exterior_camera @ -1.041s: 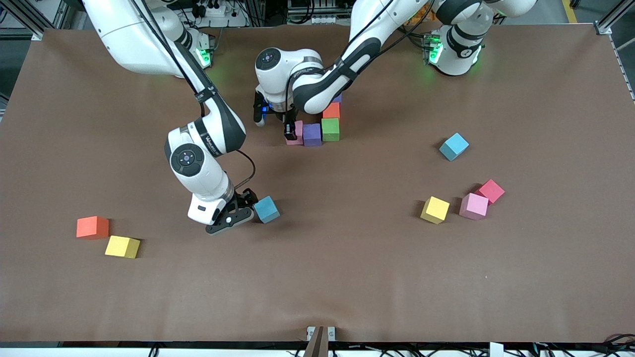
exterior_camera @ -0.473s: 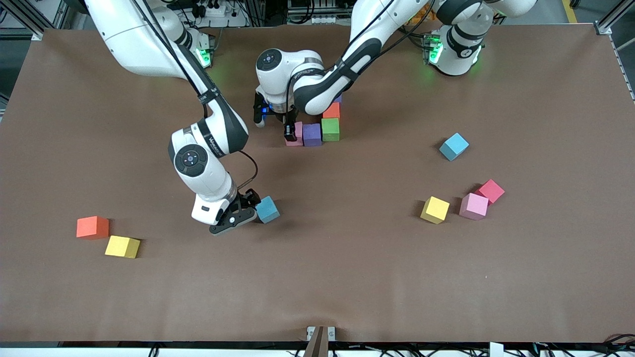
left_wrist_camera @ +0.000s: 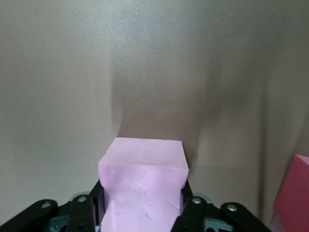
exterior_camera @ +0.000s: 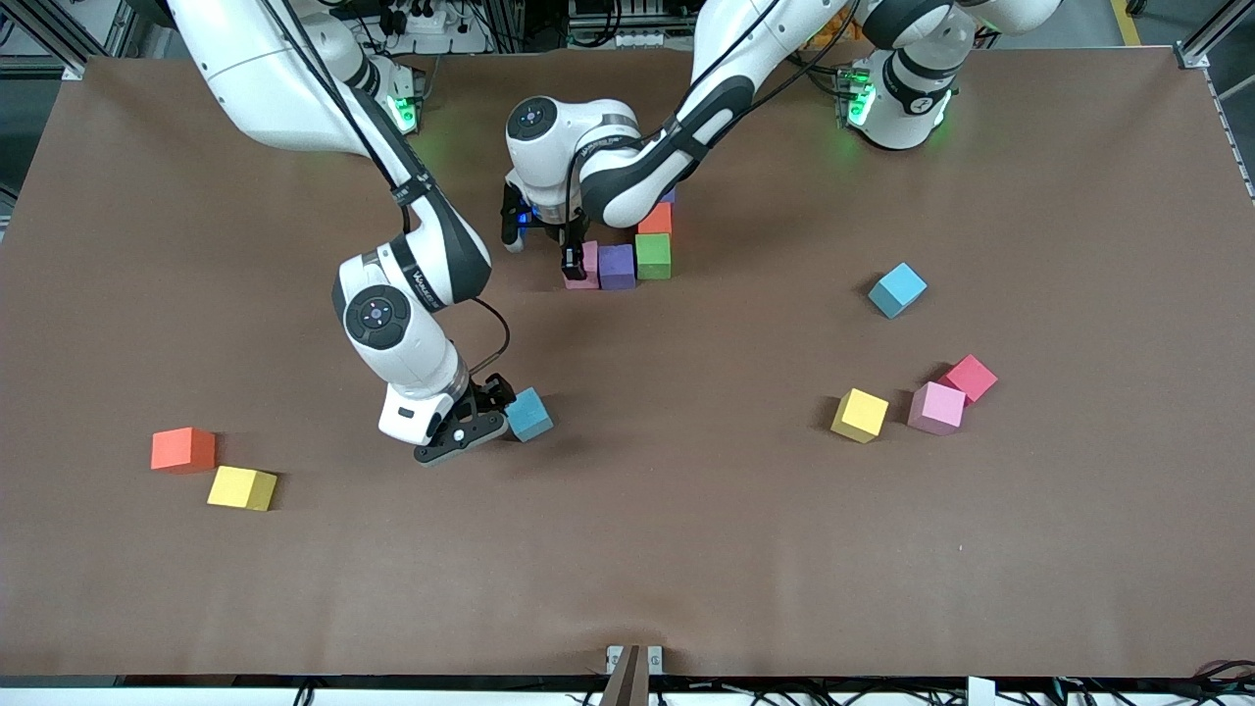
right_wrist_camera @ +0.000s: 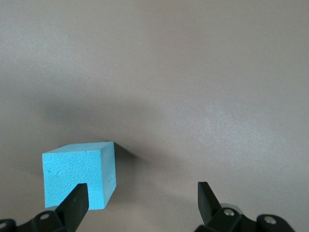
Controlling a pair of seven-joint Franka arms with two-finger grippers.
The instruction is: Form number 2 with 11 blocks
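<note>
The left pincer (exterior_camera: 577,257) grips a pink block (left_wrist_camera: 144,181), set on the worktop (exterior_camera: 686,549) touching a purple block (exterior_camera: 617,266) that adjoins green (exterior_camera: 653,255) and orange (exterior_camera: 655,218) ones, the partial number 2. The right pincer (exterior_camera: 469,420) stands wide and empty beside a blue block (right_wrist_camera: 79,179), one finger (right_wrist_camera: 76,202) in front of it. Other blocks lie scattered toward both ends.

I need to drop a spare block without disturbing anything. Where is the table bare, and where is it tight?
Bare: the table strip nearest the front camera, and the stretch between the blue block by the open right gripper and the yellow block. Tight: the started digit, where the left gripper holds a pink block.
</note>
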